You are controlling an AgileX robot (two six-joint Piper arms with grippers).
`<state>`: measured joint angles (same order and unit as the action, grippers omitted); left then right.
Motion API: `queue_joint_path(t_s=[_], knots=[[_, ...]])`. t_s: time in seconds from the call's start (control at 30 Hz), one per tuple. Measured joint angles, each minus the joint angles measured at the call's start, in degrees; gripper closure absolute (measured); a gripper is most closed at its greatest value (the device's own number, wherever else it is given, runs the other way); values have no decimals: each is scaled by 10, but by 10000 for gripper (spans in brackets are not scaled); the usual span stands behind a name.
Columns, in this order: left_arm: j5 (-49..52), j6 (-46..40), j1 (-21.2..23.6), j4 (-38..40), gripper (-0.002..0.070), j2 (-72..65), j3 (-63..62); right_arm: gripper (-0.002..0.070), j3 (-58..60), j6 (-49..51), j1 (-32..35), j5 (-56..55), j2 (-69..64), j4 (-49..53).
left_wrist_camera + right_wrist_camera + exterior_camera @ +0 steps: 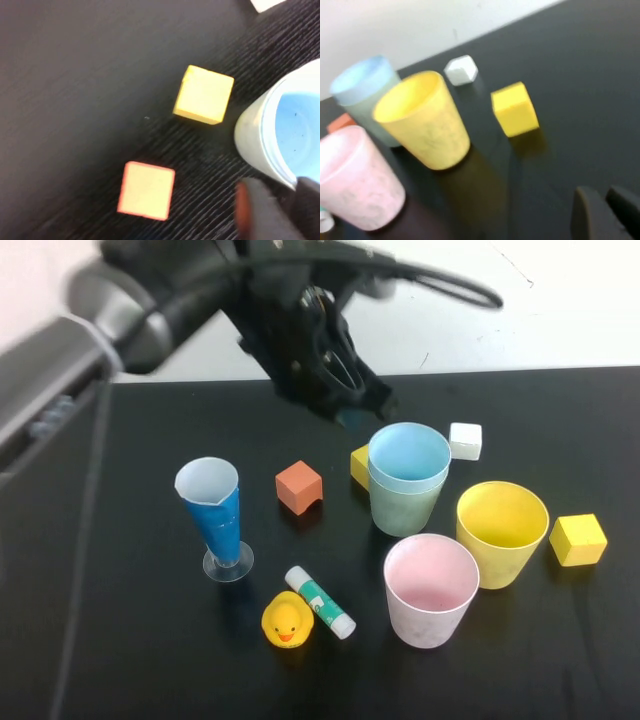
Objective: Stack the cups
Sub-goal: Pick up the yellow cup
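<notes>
**Black table, four cups, one pair nested — risks on file**

Black table: carries everything; we list items from largest down.

Left gripper: hangs over the far middle of the table, just behind the nested pair. Its jaws are nearly closed, though we cannot tell whether they are moving; nothing shows in them. Risk: a low sweep toward the near edge could clip the blue rim and tip the pair.

Right gripper: low near the right edge, beside the cups; jaws nearly closed with only a thin gap, holding nothing.

Yellow cup: upright toward the right edge, touching or almost touching the pink one. Risk: fingers going down around it may nudge its neighbour over.

Pink cup: upright, nearest the front edge.

Green cup: upright at mid-table, holding the light blue cup, which sits slightly proud; a crooked seat could jam or wobble when more cups are added.

Blue cone glass: left of centre, narrow foot, easily toppled.

Small items: orange block, yellow block by the right edge, second yellow block and white block behind the pair, glue stick, rubber duck. Risk: clutter close to the pair leaves little finger room.
</notes>
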<state>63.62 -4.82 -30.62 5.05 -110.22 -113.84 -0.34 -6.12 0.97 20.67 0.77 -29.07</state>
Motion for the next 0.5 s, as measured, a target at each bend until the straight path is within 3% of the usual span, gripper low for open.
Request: queue_joint_path(t_s=[0.07, 0.17, 0.33, 0.5], knots=[[0, -9, 0, -5, 610, 24, 0, 637, -29, -13, 0, 15, -11, 0], [5, -31, 0, 6, 657, 62, 0, 666, -80, -43, 0, 38, -66, 0], [22, -65, 0, 33, 671, 135, 51, 676, -193, -156, 0, 114, -201, 0], [-35, -79, 0, 43, 673, 241, 227, 678, -329, -282, 0, 211, -331, 2]])
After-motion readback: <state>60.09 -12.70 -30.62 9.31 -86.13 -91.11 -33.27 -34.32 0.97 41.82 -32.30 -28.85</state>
